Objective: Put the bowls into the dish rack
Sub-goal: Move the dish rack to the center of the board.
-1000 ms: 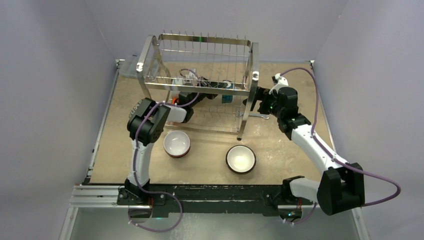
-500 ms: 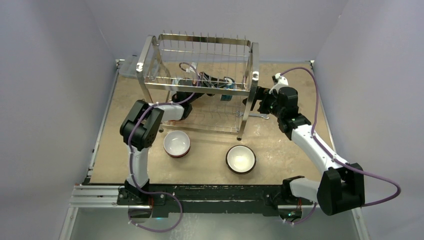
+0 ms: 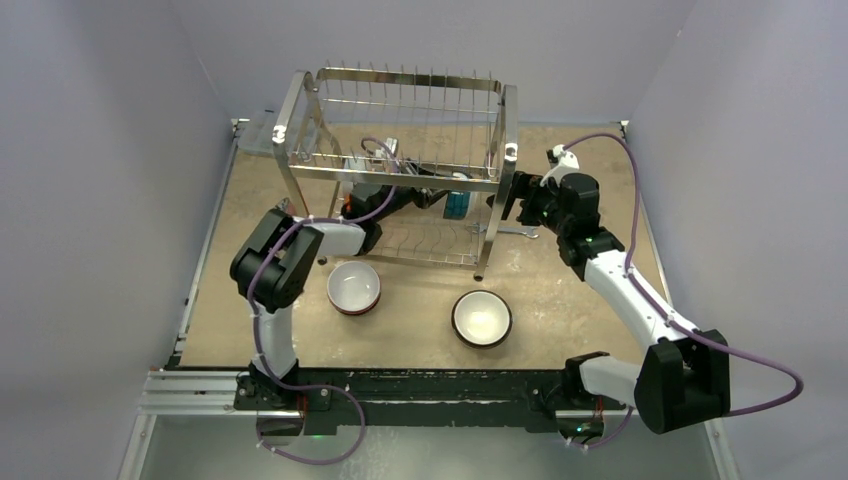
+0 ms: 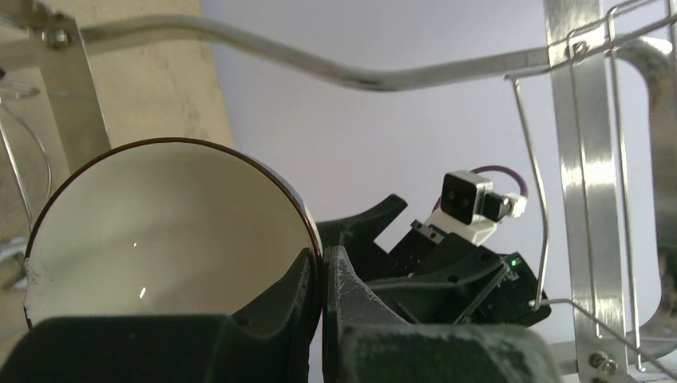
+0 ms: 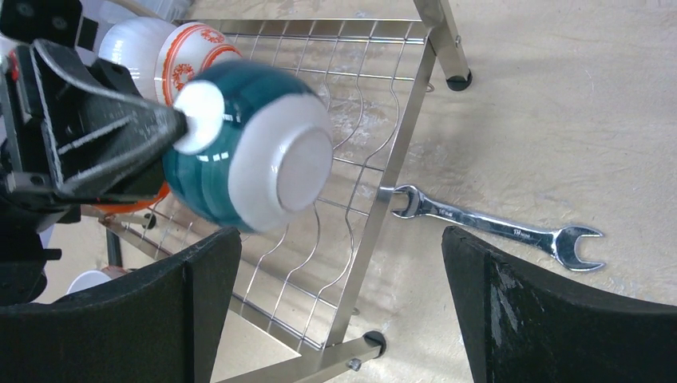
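Lilac walls close round a tan table [image 3: 590, 270]. The left pincer [image 4: 322, 263] is clamped on the rim of a teal bowl [image 5: 247, 155] — one finger inside against the white glaze, one outside. It holds the bowl on edge, foot pointing right, in the lower tier of the rack [image 3: 410, 78] near its right end. Whether the bowl touches the wavy wires I cannot tell. Further left in that tier a red-and-white bowl [image 5: 188, 52] already stands.

The right pincer [image 5: 331, 239] hangs with its fingers wide apart and nothing between them, just outside the rack's right end, facing the teal bowl's foot. Beneath it a wrench [image 5: 495, 227] lies on the table by the rack's leg. Near the arms, in front of the rack, a left bowl [image 3: 354, 286] and a right bowl [image 3: 482, 317] sit upright, apart from each other, not yet loaded.

The bowls look like glazed ceramic: stiff, slick and apt to chip on steel wire. A rim pinch hangs the weight to one side, so a bowl may swing — it probably wants easing between the wires before release. For the two on the table, the rim seems the only part thin enough to grip.
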Available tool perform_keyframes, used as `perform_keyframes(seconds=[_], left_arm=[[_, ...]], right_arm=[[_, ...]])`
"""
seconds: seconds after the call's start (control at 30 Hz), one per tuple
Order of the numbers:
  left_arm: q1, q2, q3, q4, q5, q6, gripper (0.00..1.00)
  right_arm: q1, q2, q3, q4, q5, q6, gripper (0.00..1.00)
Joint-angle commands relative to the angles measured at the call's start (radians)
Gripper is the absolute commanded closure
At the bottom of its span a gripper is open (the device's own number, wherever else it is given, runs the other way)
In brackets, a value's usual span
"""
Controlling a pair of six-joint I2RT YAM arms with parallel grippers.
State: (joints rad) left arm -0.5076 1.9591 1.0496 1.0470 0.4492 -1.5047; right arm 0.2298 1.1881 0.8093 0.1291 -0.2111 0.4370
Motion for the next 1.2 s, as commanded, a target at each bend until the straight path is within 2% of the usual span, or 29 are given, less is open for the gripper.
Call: perform_keyframes(seconds=[0.0,0.17,0.27,0.37,0.6,0.77,0.9,1.0,1.17], left_arm=[[-0.021,-0.126,-0.054,0.133,0.025,0.003,1.0],[-0.035,-0.214,-0.129,0.079,0.039,0.065,1.0],[-0.045,-0.283,-0.169,-0.004,0.063,0.139,1.0],[-0.056,-0.364,-0.216,-0.088,0.084,0.222,1.0],[-0.074,-0.492,-0.391,-0.068,0.143,0.252,1.0],[-0.078,-0.544,-0.469,0.048,0.158,0.21,1.0],[-0.078,-0.57,-0.47,0.109,0.171,0.191,1.0],[-0.078,-0.591,-0.461,0.108,0.163,0.196,1.0],[-0.078,-0.605,-0.46,0.114,0.148,0.191,1.0]], right_arm=[[0.0,-0.029,-0.006,0.035,-0.082,-0.039,0.02],[0.0,-0.028,-0.022,0.029,-0.144,-0.037,0.02],[0.001,-0.042,-0.035,0.001,-0.125,-0.024,0.01],[0.0,-0.064,-0.032,-0.074,-0.074,-0.007,0.01],[0.0,-0.236,-0.059,-0.316,-0.029,0.063,0.01],[0.0,-0.359,-0.083,-0.409,-0.098,0.083,0.01],[0.007,-0.467,-0.181,-0.262,-0.322,0.11,0.03],[0.029,-0.494,-0.251,-0.143,-0.427,0.154,0.1],[0.159,-0.465,-0.304,0.027,-0.414,0.196,0.37]])
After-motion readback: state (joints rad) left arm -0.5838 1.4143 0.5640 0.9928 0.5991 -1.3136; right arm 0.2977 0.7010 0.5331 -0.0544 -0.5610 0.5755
